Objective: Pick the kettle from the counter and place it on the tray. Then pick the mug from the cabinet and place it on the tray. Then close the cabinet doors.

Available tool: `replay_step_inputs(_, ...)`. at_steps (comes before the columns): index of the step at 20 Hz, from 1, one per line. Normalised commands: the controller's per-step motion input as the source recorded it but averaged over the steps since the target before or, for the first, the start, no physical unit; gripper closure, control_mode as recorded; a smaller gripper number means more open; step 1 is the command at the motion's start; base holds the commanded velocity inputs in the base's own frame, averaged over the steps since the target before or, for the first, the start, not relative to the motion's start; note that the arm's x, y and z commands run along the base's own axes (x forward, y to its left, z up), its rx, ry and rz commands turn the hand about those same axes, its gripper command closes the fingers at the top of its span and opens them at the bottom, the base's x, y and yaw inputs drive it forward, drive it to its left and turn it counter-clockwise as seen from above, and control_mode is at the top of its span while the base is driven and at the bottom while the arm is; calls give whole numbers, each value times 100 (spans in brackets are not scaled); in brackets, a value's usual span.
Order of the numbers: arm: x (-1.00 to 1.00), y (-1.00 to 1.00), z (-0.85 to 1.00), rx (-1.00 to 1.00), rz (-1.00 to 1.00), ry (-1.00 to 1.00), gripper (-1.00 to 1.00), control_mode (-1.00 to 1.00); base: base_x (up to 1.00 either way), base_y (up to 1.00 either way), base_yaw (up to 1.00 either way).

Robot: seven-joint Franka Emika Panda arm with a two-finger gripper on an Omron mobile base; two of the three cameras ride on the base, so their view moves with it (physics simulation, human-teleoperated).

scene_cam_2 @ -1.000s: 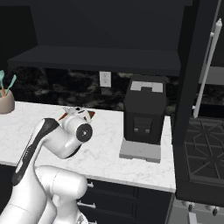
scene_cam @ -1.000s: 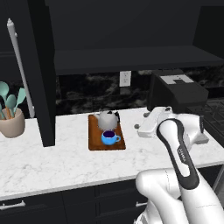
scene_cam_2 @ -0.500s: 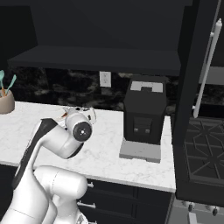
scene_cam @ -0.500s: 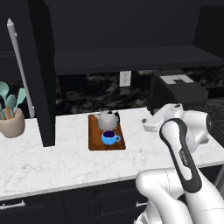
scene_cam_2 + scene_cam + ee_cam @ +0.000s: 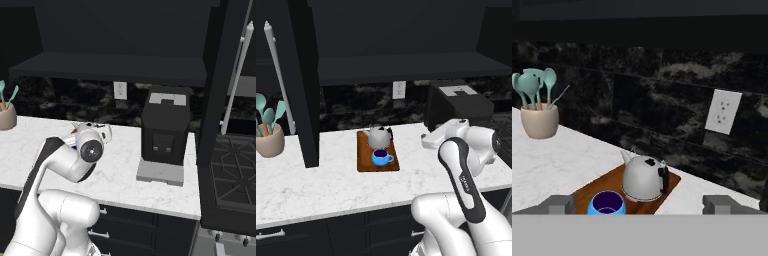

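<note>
The grey kettle and the blue mug both stand on the reddish-brown tray on the marble counter. In the hand view the kettle sits behind the mug on the tray. My gripper is open and holds nothing, its fingertips spread wide in front of the tray. My white hand hovers to the right of the tray. The cabinet doors stand open: the left one, the right one. The cabinet shelf is dark.
A black coffee machine stands on the counter right of my arm. A beige pot of teal utensils sits at the far left. A white outlet is on the dark backsplash. A stove lies beyond the right door.
My wrist has shifted a little to the right and turned. The gripper stays open, and the kettle and mug rest unmoved on the tray.
</note>
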Motion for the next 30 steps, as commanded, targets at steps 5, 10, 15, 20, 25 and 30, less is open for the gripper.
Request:
replay_step_inputs(5, -14, -71, 0, 18, -17, -1, -100, -100, 0, 0, 0)
replay_step_inputs(10, -19, -88, 0, 22, -12, -1, -100, -100, 0, 0, 0)
replay_step_inputs(15, -35, -88, -2, 13, -4, -11, -100, -100, 0, 0, 0)
replay_step_inputs(20, -57, -68, -6, 2, -1, -29, -100, -100, 0, 0, 0)
replay_step_inputs(25, -24, -27, -4, 0, -1, -34, -100, -100, 0, 0, 0)
replay_step_inputs(30, 0, -45, 0, 0, -8, -31, -100, -100, 0, 0, 0)
